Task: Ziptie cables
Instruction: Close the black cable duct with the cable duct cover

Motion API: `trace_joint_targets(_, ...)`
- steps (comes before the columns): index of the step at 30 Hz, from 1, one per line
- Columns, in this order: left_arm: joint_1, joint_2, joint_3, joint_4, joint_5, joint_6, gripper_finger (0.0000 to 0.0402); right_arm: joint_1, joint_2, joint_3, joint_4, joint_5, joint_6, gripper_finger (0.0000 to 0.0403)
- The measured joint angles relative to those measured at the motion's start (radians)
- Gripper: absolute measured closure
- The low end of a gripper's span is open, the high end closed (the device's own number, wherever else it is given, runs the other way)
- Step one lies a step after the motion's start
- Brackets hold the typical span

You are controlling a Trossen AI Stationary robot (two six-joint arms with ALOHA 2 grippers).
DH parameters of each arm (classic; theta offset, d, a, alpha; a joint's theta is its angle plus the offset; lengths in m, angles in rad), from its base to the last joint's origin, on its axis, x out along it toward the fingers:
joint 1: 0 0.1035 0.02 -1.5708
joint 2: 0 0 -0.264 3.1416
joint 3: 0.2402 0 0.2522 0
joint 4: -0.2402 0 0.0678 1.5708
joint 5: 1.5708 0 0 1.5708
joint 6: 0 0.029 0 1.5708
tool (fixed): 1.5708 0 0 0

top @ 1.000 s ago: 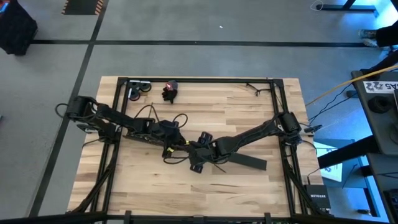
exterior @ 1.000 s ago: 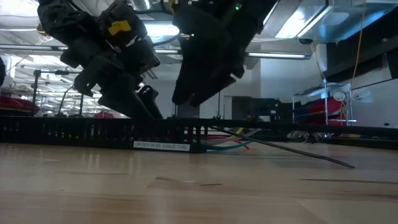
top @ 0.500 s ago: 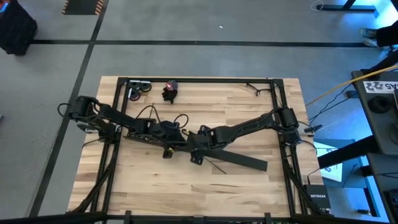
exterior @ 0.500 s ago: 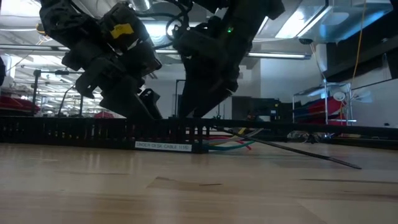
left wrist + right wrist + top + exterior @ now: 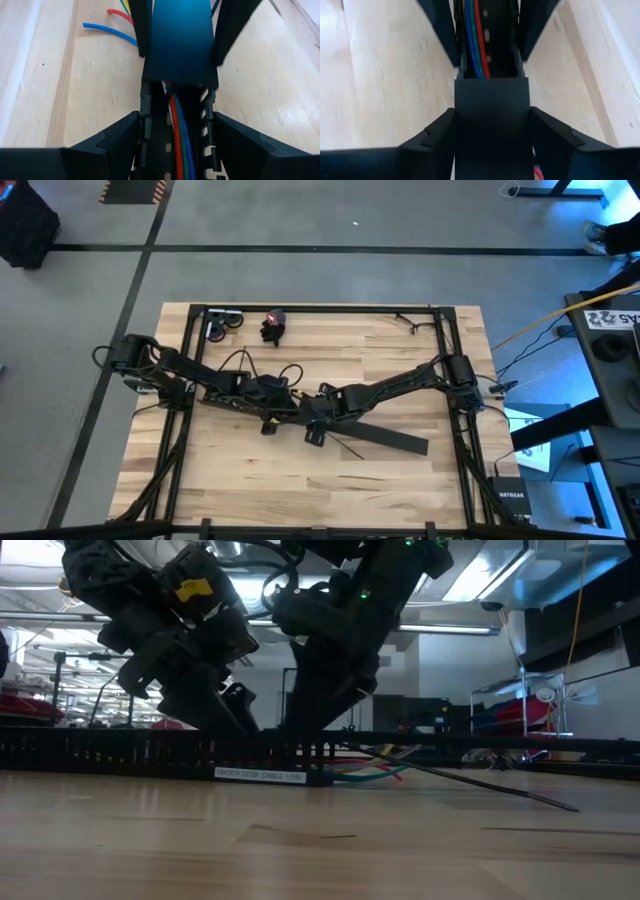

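A long black slotted bar (image 5: pixel 385 437) lies slantwise on the wooden table. The cables (image 5: pixel 179 135), red, green and blue wires, run inside its open channel; their loose ends (image 5: pixel 107 29) lie on the wood beyond. A flat black lid (image 5: pixel 492 112) covers the channel's other stretch. My left gripper (image 5: pixel 172 142) is shut on the open stretch. My right gripper (image 5: pixel 492 137) faces it, shut on the lidded stretch. In the high view they meet mid-table, left (image 5: pixel 283 402), right (image 5: pixel 308 415). My left gripper pinches the bar's two slotted side walls (image 5: pixel 145 122) between its fingers, just short of the lid's end. The fingers slant down from the table's left and lie across the bar. The bar rests flat on the table. My right gripper has the lidded stretch's two long sides (image 5: pixel 457 125) between its fingers, close to the lid's end. It slants steeply down from the table's right, fingers across the bar. The bar stays on the table.
A thin dark zip-tie strip (image 5: pixel 480 785) slants from the bar to the table. A small red and black object (image 5: pixel 272 327) and a grey tool (image 5: pixel 220 323) lie at the far left. A black frame (image 5: pixel 320 308) borders the table. Bare wood lies near the front edge.
My right gripper has come down onto the bar and gone a little toward the left gripper and the table's far edge, tipping steeper. The bar and the cables have stayed where they were.
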Motion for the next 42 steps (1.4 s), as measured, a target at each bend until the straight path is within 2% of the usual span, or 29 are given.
trace_joint_targets(5, -0.013, 0.000, -0.001, -0.003, 0.001, 0.014, 0.0166, -0.010, 0.008, -0.003, 0.089, -0.007, 0.009, 0.0199)
trace_joint_targets(14, -0.027, 0.001, -0.002, 0.005, 0.007, 0.023, 0.0166, -0.053, 0.046, -0.004, 0.234, -0.035, 0.033, 0.0261)
trace_joint_targets(19, -0.028, 0.001, -0.003, 0.009, 0.008, 0.007, 0.0166, -0.051, 0.047, -0.004, 0.240, -0.040, 0.032, 0.0292)
trace_joint_targets(25, -0.028, 0.001, -0.002, 0.012, 0.008, 0.001, 0.0164, -0.051, 0.048, -0.004, 0.237, -0.028, 0.032, 0.0295)
trace_joint_targets(29, -0.028, 0.003, -0.002, 0.011, 0.008, -0.019, 0.0140, -0.051, 0.048, -0.004, 0.237, -0.012, 0.028, 0.0274)
trace_joint_targets(34, -0.028, 0.005, -0.002, 0.008, 0.008, -0.032, 0.0113, -0.056, 0.036, -0.004, 0.219, -0.034, 0.003, 0.0213)
trace_joint_targets(38, -0.028, -0.012, 0.015, -0.055, 0.008, -0.029, 0.0111, -0.068, -0.020, -0.008, 0.133, -0.055, 0.005, 0.0167)
trace_joint_targets(42, -0.028, -0.057, 0.046, -0.149, 0.008, 0.007, 0.0111, -0.077, -0.088, -0.008, 0.050, -0.053, -0.002, 0.0140)
